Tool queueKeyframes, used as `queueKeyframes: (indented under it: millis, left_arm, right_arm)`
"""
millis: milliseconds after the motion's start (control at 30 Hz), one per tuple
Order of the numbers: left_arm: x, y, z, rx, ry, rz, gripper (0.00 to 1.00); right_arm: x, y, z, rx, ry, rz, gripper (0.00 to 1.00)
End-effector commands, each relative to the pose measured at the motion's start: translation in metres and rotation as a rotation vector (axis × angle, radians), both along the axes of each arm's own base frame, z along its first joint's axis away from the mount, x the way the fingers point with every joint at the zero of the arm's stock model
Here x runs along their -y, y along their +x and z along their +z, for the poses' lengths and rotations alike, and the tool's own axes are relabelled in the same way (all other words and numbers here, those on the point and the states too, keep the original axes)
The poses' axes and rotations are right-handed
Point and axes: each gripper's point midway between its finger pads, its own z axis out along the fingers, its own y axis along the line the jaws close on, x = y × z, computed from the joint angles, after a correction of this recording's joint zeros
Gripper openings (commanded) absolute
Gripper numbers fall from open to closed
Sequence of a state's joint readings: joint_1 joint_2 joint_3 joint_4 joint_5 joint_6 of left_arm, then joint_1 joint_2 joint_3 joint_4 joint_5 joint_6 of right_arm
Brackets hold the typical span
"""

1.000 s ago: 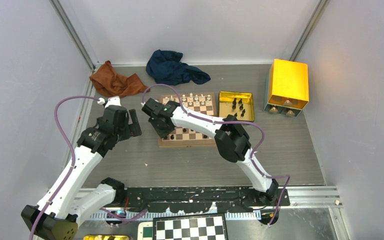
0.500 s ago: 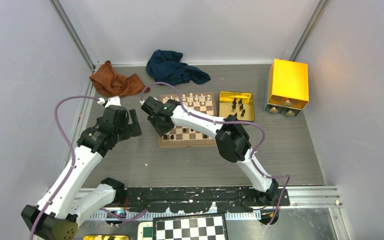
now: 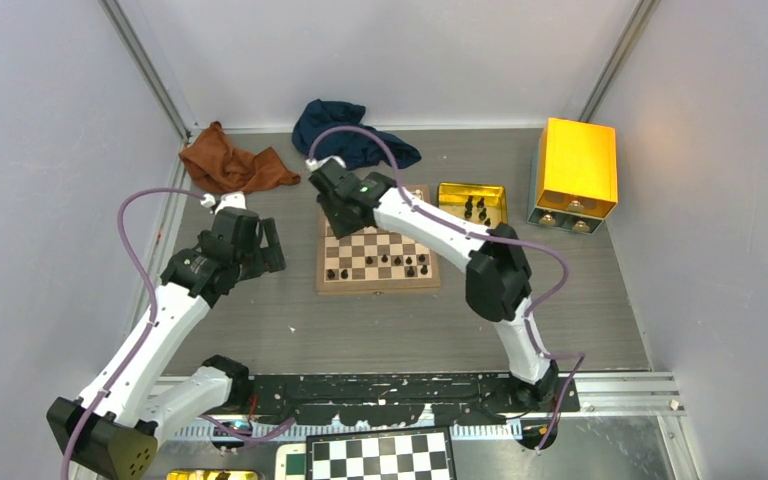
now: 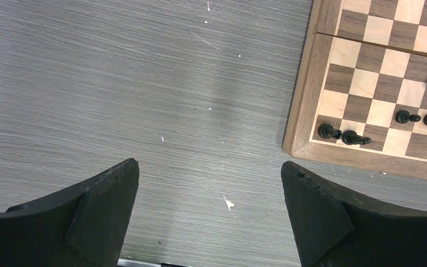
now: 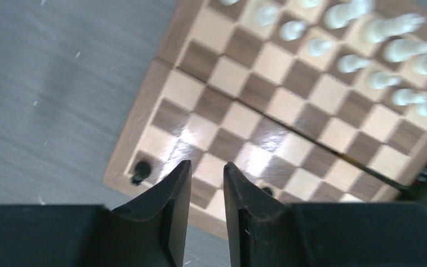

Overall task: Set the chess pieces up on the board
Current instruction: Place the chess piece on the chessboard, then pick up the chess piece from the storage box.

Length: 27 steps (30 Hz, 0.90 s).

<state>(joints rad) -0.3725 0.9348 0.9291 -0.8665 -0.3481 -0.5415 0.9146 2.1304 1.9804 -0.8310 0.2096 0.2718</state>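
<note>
right gripper (image 5: pixel 207 167) — off the board's (image 5: pixel 239 119) near-left corner, now over its far-left edge

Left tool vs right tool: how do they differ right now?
Left tool is wide open; right tool is open only a slit. Left tool hangs over the table beside the board; right tool is above the board itself. Both hold nothing and have black fingers.

Two cloths (image 3: pixel 230 165) (rust and navy), one board (image 3: pixel 375 288), one tray (image 3: pixel 472 186), one yellow box (image 3: pixel 575 165).
</note>
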Motion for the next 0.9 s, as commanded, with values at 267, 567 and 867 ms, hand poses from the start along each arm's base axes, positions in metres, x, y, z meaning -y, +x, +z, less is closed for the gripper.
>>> queueKeyframes:
  millis: [267, 567, 867]
  left_arm:
    - [0.009, 0.023, 0.016, 0.039, -0.017, -0.010, 1.00]
    - [0.010, 0.029, 0.015, 0.024, -0.003, -0.012, 1.00]
    - [0.010, 0.029, 0.013, 0.008, 0.004, -0.009, 1.00]
  right_arm:
    - [0.149, 0.095, 0.081, 0.254, 0.073, -0.404, 0.43]
    - [0.241, 0.120, 0.040, 0.216, 0.005, -0.609, 0.51]
    - [0.288, 0.129, 0.005, 0.161, -0.006, -0.721, 0.51]
